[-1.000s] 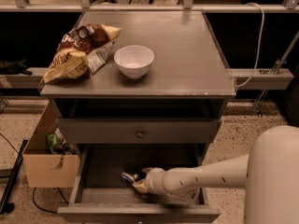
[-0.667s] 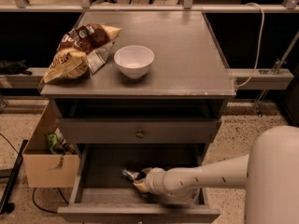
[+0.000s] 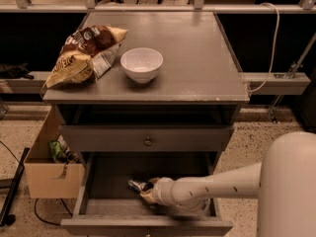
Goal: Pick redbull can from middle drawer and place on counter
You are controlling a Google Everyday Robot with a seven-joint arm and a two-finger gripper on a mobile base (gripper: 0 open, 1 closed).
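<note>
The middle drawer (image 3: 109, 177) is pulled open at the bottom of the grey cabinet, with its bare grey tray showing. The redbull can (image 3: 134, 184) lies in it left of centre; only its blue and silver end shows. My gripper (image 3: 146, 190) is inside the drawer, right against the can, at the end of my white arm, which reaches in from the right. The arm's wrist hides the rest of the can. The counter (image 3: 197, 58) is the flat grey top above.
A white bowl (image 3: 141, 64) and a chip bag (image 3: 84, 53) sit on the counter's left half. A shut drawer front with a round knob (image 3: 148, 141) is above the open drawer. A cardboard box (image 3: 47, 174) stands on the floor to the left. A white cable (image 3: 269, 38) hangs at right.
</note>
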